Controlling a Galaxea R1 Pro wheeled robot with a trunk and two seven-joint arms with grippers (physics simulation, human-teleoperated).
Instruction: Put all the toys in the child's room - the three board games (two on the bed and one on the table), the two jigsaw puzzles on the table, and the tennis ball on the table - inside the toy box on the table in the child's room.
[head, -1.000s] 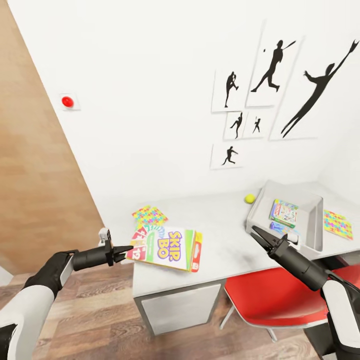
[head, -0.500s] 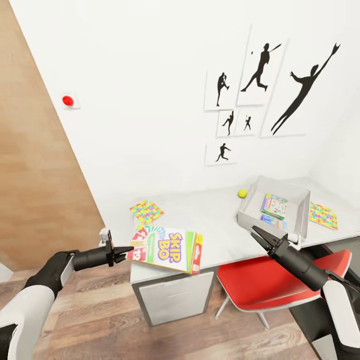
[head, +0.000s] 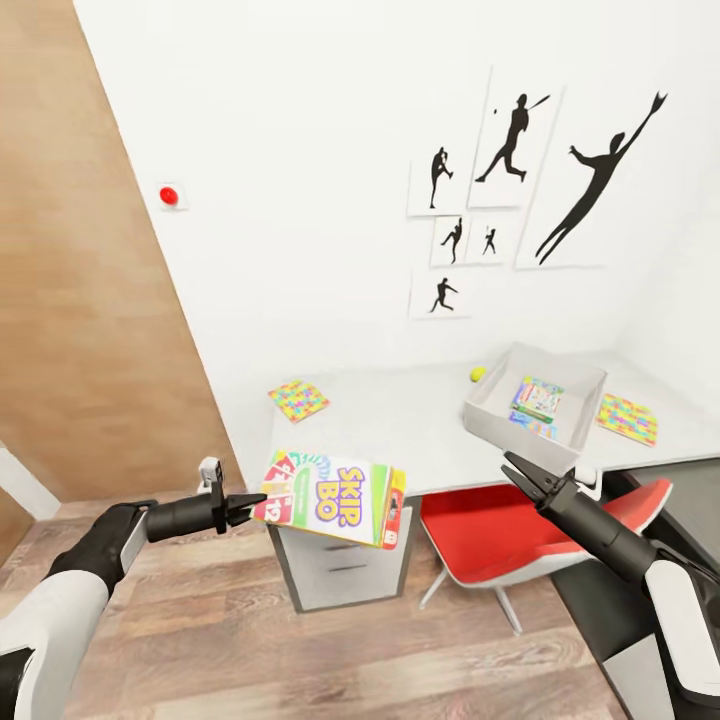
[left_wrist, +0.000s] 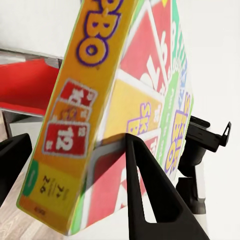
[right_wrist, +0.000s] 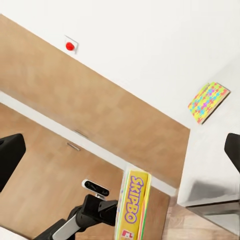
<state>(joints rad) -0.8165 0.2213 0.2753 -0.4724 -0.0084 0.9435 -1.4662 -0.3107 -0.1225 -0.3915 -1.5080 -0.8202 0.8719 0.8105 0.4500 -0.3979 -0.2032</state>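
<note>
I've got the flat red-yellow-green "SKIP-BO" game box (head: 332, 498) clenched by its edge in my left tool (head: 243, 506), held level short of the long light-grey desk (head: 400, 430) so it can go flat into the shallow grey bin (head: 490, 411). My right tool (head: 518, 476) hangs spread, grasping nothing. I count two jigsaw-pattern boxes and one yellow-green ball (head: 478, 374) on the desk, two boxes in the bin.

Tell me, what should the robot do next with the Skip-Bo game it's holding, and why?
Probably roll closer to the table. The left gripper holds the SKIP-BO box in the air in front of the table edge, and the toy box, already holding two games, sits further along, likely out of reach.
</note>
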